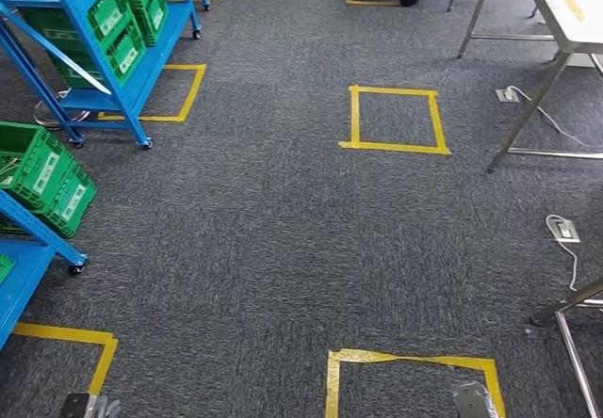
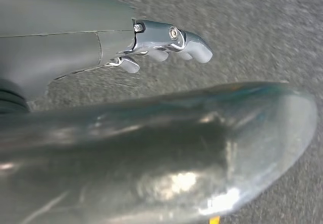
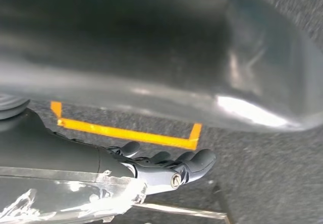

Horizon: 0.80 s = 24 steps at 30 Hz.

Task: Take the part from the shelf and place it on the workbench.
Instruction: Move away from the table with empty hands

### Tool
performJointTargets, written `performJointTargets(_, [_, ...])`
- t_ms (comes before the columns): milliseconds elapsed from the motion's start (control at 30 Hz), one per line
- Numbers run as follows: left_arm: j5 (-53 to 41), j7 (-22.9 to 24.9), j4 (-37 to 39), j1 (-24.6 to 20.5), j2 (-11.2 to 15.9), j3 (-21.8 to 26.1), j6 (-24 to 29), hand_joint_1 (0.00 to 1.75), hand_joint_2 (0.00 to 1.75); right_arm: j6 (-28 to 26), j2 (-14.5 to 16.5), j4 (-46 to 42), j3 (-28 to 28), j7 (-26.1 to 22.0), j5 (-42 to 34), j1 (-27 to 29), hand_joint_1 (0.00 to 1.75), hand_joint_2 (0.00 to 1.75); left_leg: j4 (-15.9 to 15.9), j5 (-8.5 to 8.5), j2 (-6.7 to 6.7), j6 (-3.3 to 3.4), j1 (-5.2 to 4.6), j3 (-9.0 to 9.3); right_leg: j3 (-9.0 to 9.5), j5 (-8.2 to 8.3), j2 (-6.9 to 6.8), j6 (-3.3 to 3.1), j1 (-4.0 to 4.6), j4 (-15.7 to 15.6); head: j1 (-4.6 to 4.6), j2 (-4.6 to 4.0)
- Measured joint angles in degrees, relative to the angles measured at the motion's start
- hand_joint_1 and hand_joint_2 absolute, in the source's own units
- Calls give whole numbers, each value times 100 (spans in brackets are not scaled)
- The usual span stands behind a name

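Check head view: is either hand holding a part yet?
No. The left hand and the right hand hang beside the body with nothing in them, over grey carpet.

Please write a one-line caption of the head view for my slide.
Grey carpet with yellow tape squares, blue shelves holding green bins at left.

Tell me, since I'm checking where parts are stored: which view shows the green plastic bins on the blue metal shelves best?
The head view: green plastic bins sit tilted on the blue metal shelves at left. Both wrist views face grey carpet, without bins.
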Motion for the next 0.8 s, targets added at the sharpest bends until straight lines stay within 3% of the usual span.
performJointTargets(33, [0, 1, 1, 13, 1, -3, 0, 0, 0, 0, -6, 1, 15, -1, -2, -1, 0, 0, -7, 34, -68, 53, 9, -24, -61, -112, 170, 38, -19, 149, 5, 0])
performJointTargets(100, [0, 1, 1, 2, 2, -9, 1, 0, 0, 0, -20, 7, 31, 1, -7, 20, 0, 0, -10, 106, -209, 122, 13, -98, -322, -501, 594, 96, -48, 797, 22, 0])
performJointTargets(167, [1, 1, 1, -5, 4, -17, 2, 0, 0, 0, -28, 18, 38, 3, -10, 44, 0, 0, -6, 180, -372, 141, -2, -185, -587, -810, 756, 109, -50, 1500, 30, 0])
performJointTargets(200, [1, 1, 1, 1, 4, -22, 2, 0, 0, 0, -34, 22, 39, 3, -10, 47, 0, 0, -3, 214, -456, 137, -9, -221, -597, -820, 777, 102, -47, 1599, 33, 0])
performJointTargets(233, [1, 1, 1, 11, 3, -26, 2, 0, 0, 0, -39, 25, 41, 3, -10, 47, 0, 0, -1, 244, -539, 129, -13, -249, -484, -723, 794, 86, -45, 1456, 34, 0])
performJointTargets(267, [0, 1, 1, 18, 3, -27, 2, 0, 0, 0, -45, 26, 44, 4, -11, 45, 0, 0, 1, 271, -622, 117, -13, -270, -262, -553, 837, 68, -46, 1103, 35, 0])
performJointTargets(333, [2, 1, 1, 18, 3, -29, 2, 0, 0, 0, -54, 26, 52, 2, -11, 38, 0, 0, 22, 309, -769, 77, -16, -308, 238, -291, 1083, 33, -67, 238, 33, 0])
performJointTargets(400, [2, 1, 1, 12, 4, -30, 2, 0, 0, 0, -58, 27, 64, 2, -11, 35, 0, 0, 51, 342, -888, 21, -15, -375, 452, -252, 1255, 6, -75, -170, 26, 0])
performJointTargets(467, [1, 1, 1, 21, 4, -31, 2, 0, 0, 0, -58, 28, 73, 2, -11, 34, 0, 0, 69, 383, -1000, -47, 6, -453, 446, -242, 1165, -48, -66, -185, 24, 0])
performJointTargets(533, [4, 1, 1, 37, 4, -42, 0, 0, 0, -10, -66, 28, 74, 1, -13, 27, 0, 0, 232, 278, -885, -98, 12, -576, 425, -195, 1022, -124, -71, -197, 9, 0])
performJointTargets(600, [33, -2, 1, 17, 12, -62, 8, 0, 0, -38, -74, 31, 81, 4, -19, 39, 0, 0, 834, -102, -606, -129, 4, -883, 385, -165, 858, -170, -62, -208, -20, 0])
performJointTargets(667, [83, -5, 1, -7, 31, -84, 27, 0, 0, -78, -82, 40, 93, 20, -31, 52, 0, 0, 1587, -454, -483, -152, 2, -1236, 342, -159, 684, -183, -40, -202, -33, 0])
performJointTargets(700, [104, -7, 2, -6, 42, -96, 39, 0, 0, -98, -90, 45, 99, 30, -36, 51, 0, 0, 1768, -485, -469, -155, 2, -1308, 326, -158, 599, -185, -33, -198, -33, 0])
performJointTargets(733, [120, -7, 2, 1, 52, -107, 54, 0, 0, -115, -98, 50, 109, 41, -39, 47, 0, 0, 1733, -405, -457, -152, 1, -1269, 311, -159, 519, -184, -27, -194, -33, 0])
performJointTargets(800, [155, -7, 3, 8, 73, -127, 95, 0, 0, -160, -118, 53, 150, 67, -51, 46, 0, 0, 1139, -60, -324, -123, -10, -916, 318, -166, 374, -175, -19, -190, -33, 0])
